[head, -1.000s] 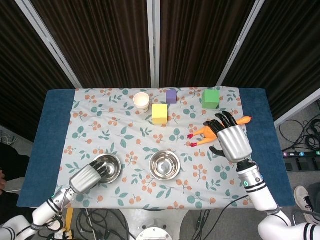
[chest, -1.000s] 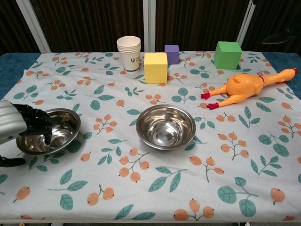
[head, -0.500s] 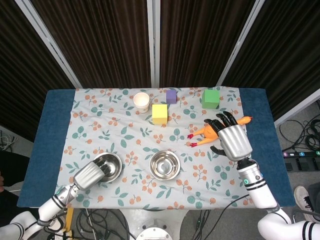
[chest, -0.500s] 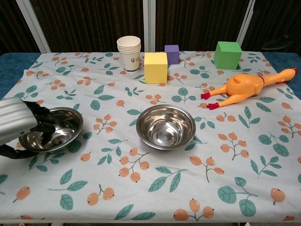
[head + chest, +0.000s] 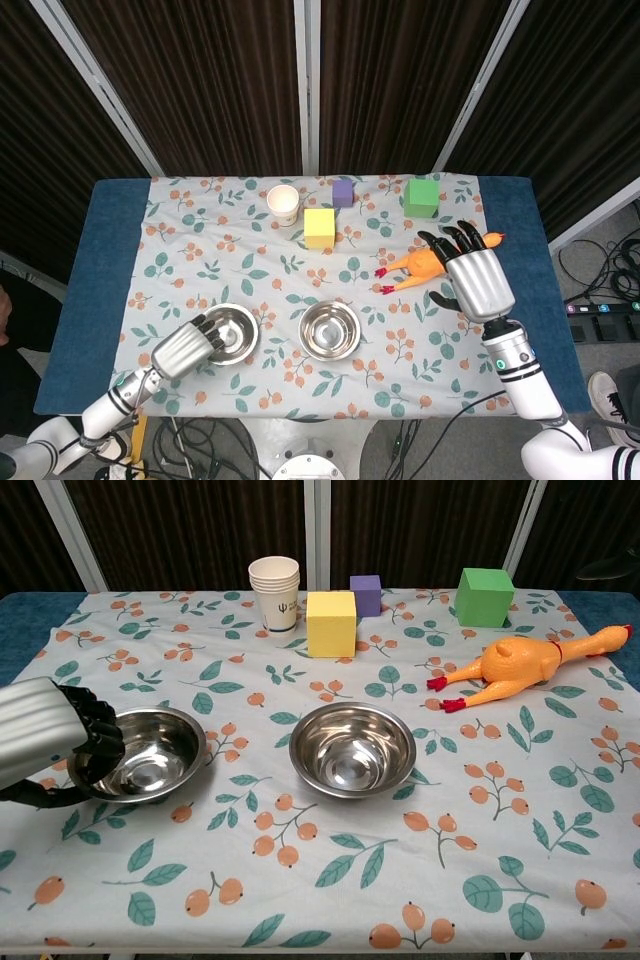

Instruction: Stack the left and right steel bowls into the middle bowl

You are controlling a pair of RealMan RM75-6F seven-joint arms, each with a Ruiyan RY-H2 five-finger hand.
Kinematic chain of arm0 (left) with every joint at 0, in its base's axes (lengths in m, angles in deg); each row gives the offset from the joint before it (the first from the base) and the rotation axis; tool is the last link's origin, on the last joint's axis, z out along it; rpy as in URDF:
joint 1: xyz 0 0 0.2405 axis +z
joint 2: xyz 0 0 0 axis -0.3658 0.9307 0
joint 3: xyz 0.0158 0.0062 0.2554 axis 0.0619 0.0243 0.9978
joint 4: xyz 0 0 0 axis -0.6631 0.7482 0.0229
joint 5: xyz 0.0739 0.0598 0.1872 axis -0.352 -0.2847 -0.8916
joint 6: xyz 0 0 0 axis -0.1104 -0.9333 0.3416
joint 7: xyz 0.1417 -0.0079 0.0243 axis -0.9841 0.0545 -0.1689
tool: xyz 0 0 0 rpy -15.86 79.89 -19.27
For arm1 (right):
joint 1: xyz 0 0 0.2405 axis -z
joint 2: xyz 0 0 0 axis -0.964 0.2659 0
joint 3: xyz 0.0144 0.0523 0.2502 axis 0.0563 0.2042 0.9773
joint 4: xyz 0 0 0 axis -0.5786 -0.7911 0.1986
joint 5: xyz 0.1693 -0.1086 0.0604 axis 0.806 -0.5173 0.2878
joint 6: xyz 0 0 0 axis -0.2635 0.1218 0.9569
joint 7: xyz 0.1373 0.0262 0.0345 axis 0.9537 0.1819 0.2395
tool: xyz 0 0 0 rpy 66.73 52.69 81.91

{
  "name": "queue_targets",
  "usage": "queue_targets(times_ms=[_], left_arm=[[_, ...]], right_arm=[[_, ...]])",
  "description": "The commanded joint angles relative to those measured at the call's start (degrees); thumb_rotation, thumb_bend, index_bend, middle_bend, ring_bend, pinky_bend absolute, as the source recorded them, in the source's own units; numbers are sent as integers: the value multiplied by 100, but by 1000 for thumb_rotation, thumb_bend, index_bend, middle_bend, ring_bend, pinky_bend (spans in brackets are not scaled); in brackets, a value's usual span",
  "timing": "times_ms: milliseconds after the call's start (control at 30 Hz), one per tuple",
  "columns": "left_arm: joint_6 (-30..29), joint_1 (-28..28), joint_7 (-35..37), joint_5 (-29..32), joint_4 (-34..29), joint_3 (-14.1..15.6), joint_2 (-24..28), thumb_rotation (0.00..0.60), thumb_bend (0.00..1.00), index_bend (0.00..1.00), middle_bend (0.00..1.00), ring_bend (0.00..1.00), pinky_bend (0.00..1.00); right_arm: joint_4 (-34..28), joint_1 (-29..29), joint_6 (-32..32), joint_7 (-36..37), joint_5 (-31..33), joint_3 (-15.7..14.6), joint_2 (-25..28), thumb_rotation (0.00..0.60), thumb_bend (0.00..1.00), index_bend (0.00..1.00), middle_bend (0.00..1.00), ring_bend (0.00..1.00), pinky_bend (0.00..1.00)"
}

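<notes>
A steel bowl [image 5: 232,332] [image 5: 152,753] sits left of the middle steel bowl [image 5: 330,331] [image 5: 352,748], a short gap between them. My left hand [image 5: 183,349] [image 5: 52,742] grips this left bowl by its near-left rim, fingers curled over the edge into it. I cannot tell whether the bowl is on the cloth or just off it. My right hand [image 5: 476,280] hovers open, fingers spread, over the right side of the table; only the head view shows it. I see no third separate bowl.
An orange rubber chicken [image 5: 418,266] [image 5: 520,665] lies beside my right hand. At the back stand a stack of paper cups [image 5: 283,203] [image 5: 274,592], a yellow cube [image 5: 319,227] [image 5: 331,623], a purple cube [image 5: 343,192] [image 5: 366,594] and a green cube [image 5: 421,197] [image 5: 484,596].
My left hand has moved the left bowl to the right, toward the middle bowl. My right hand has shifted slightly right, away from the chicken.
</notes>
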Motion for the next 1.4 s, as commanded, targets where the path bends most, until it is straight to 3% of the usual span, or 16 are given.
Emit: queue_targets(times_ms=[33, 333, 567, 1000, 1400], left_arm=[[10, -15, -20, 3, 12, 21, -12, 600, 306, 699, 707, 487, 494], [-124, -56, 98, 39, 44, 36, -59, 600, 310, 706, 712, 493, 494], [-153, -331, 84, 75, -209, -151, 5, 600, 312, 708, 715, 495, 493], [875, -1477, -736, 66, -1814, -718, -13, 600, 313, 712, 718, 495, 493], [1490, -2065, -740, 234, -1566, -940, -846, 600, 314, 714, 719, 496, 493]], right_arm=[[12, 7, 9, 18, -9, -6, 3, 600, 16, 160, 356, 178, 121], [42, 28, 40, 58, 0, -1, 34, 600, 16, 161, 356, 178, 120], [-22, 53, 155, 108, -35, 70, 96, 600, 16, 160, 356, 178, 120], [-288, 333, 695, 510, -72, 332, 502, 600, 26, 160, 355, 178, 120], [-206, 604, 909, 1042, -113, 393, 879, 600, 26, 149, 355, 176, 120]])
